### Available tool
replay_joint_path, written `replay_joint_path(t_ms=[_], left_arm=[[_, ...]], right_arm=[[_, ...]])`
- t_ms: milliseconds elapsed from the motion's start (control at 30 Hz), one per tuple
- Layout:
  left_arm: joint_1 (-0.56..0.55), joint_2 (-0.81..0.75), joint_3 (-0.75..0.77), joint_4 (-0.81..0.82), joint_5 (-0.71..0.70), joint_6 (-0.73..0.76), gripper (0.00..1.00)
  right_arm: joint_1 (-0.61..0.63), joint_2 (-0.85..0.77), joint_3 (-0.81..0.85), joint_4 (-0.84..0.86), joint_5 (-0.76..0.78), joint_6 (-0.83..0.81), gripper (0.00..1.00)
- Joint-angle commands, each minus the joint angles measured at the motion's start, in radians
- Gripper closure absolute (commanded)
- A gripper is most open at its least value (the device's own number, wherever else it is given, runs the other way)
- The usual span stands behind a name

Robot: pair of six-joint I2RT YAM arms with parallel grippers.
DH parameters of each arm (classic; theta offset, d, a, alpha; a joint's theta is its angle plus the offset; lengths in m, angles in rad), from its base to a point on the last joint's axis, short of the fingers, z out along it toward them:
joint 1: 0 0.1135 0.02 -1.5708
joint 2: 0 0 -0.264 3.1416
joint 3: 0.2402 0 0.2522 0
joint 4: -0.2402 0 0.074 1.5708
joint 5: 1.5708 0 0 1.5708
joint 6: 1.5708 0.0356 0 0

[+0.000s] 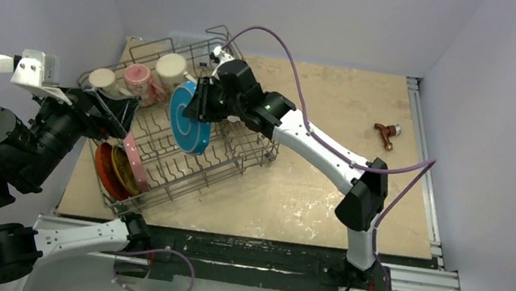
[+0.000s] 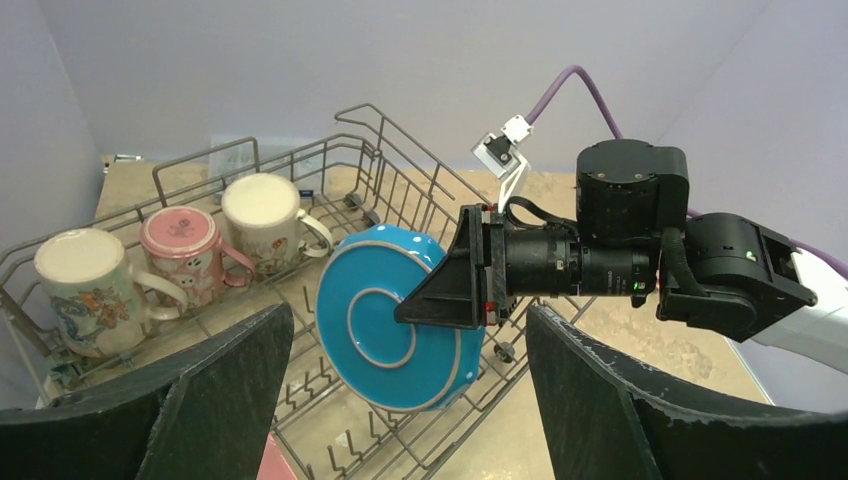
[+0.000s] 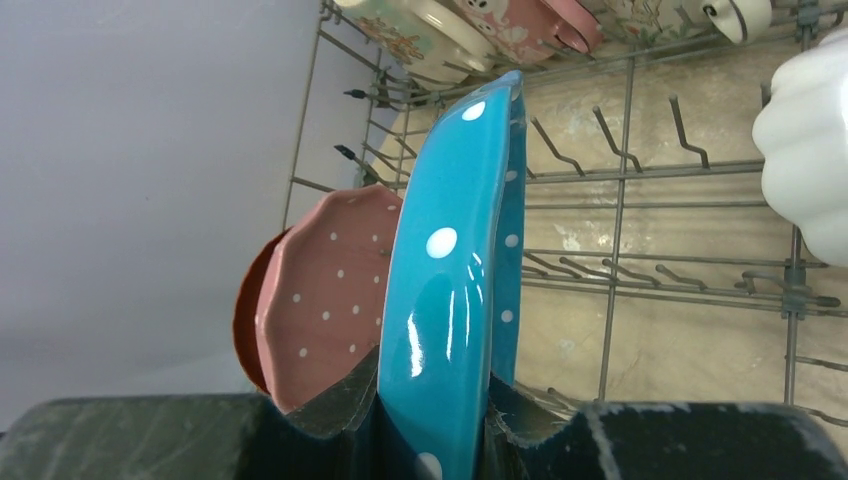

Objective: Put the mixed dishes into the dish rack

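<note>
The grey wire dish rack (image 1: 242, 152) sits left of centre. My right gripper (image 1: 202, 101) is shut on the rim of the blue plate (image 1: 190, 117) and holds it on edge over the rack's middle tines; the grip shows in the right wrist view (image 3: 435, 420) on the plate (image 3: 450, 290). Three mugs (image 1: 135, 79) stand bottom-up in the rack's back row. The pink dotted plate (image 1: 134, 162) and red-orange plate (image 1: 104, 168) stand at the near left end. The white fluted bowl (image 3: 805, 150) is in the rack. My left gripper (image 2: 410, 400) is open and empty beside the rack.
A small red-brown object (image 1: 387, 135) lies on the table at the far right. Metal rails (image 1: 424, 192) run along the table's right edge. Purple-grey walls close in on three sides. The rack's raised wire sides (image 2: 380, 130) stand above the dishes.
</note>
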Motion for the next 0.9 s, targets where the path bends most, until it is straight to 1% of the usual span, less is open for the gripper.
replay_joint_path(t_ms=[0,533,700,867], left_arm=[[0.003,0.004,0.007,0.004,0.005,-0.019,0.15],[0.003,0.053,0.026,0.050,0.019,0.037,0.14],[0.002,0.050,0.020,0.045,0.013,0.025,0.14],[0.003,0.052,0.016,0.045,0.012,0.017,0.14]], right_arm=[[0.009,-0.050,0.123,0.102,0.026,-0.035,1.00],[0.012,0.010,0.090,0.096,-0.032,-0.062,1.00],[0.014,0.009,0.052,0.091,-0.011,-0.092,1.00],[0.016,0.036,0.053,0.053,0.020,-0.136,1.00]])
